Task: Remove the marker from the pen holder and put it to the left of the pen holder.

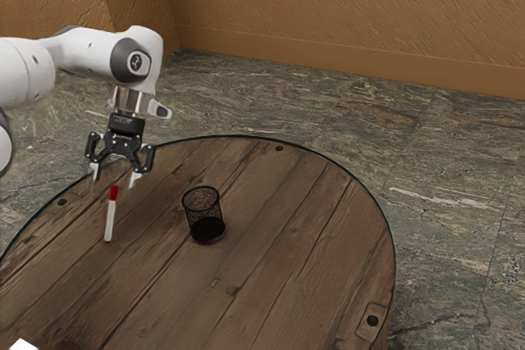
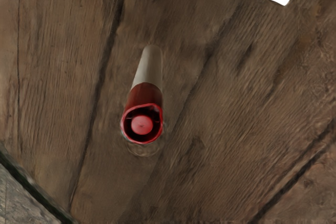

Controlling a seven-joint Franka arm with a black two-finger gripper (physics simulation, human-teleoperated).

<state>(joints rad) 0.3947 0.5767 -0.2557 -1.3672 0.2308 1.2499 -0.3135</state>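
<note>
Tan textured walls and veined grey-green stone floor (image 1: 435,178) surround a round plank table (image 1: 271,301) with a dark rim. On the arm (image 1: 86,53), a small emblem on the dark joint cover is too small to read. The gripper's (image 1: 116,177) two fingers stand wide apart, released, just above the marker (image 1: 110,217), with nothing grasped. Red end up, the marker is nearly upright, between the table's arm-side rim and the black mesh pen holder (image 1: 204,217), apart from the holder.
</note>
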